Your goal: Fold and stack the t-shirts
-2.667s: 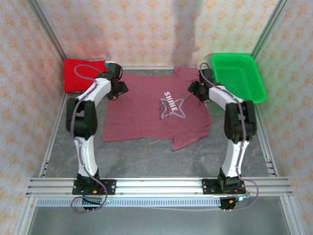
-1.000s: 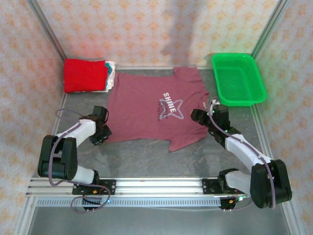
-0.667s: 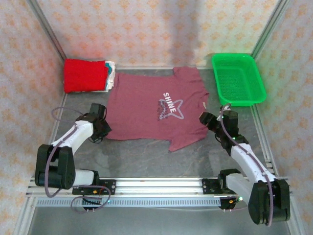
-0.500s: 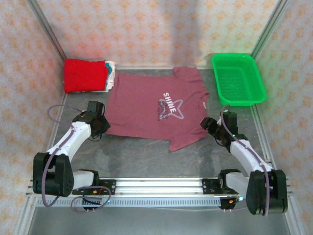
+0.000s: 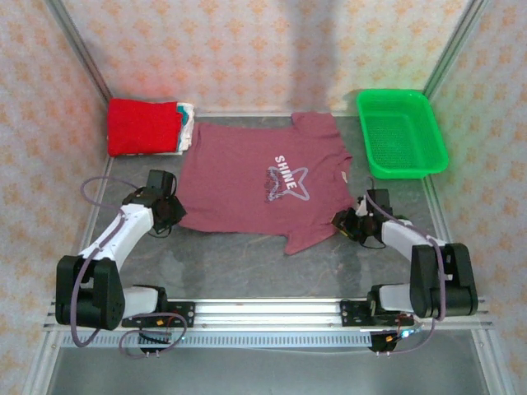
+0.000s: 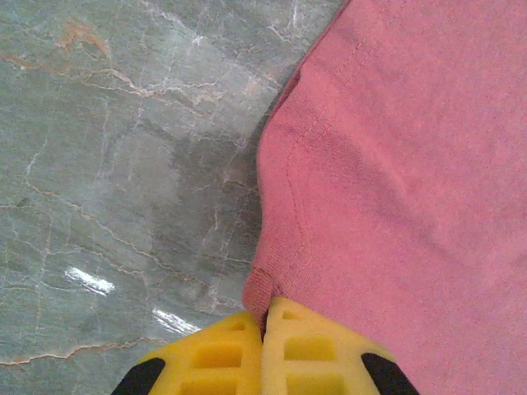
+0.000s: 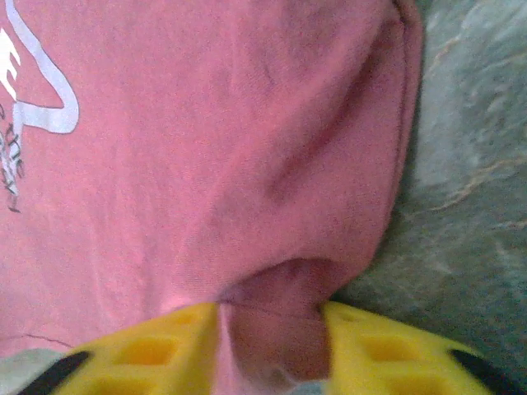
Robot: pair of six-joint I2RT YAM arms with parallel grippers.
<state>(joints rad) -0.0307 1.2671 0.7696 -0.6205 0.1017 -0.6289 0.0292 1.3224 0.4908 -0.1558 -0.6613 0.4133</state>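
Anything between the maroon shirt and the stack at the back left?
Nothing visible. The table between the maroon shirt and the folded stack is bare; the green basket sits off at the back right. The left gripper is shut on the shirt's hem, and cloth sits between the right gripper's jaws.

Overhead rear view; two close downward wrist views

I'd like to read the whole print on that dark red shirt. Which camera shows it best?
The top camera: the maroon t-shirt lies spread out, with the white SHINE star in full. The right wrist camera catches just an edge of the print; the left wrist camera shows plain cloth.
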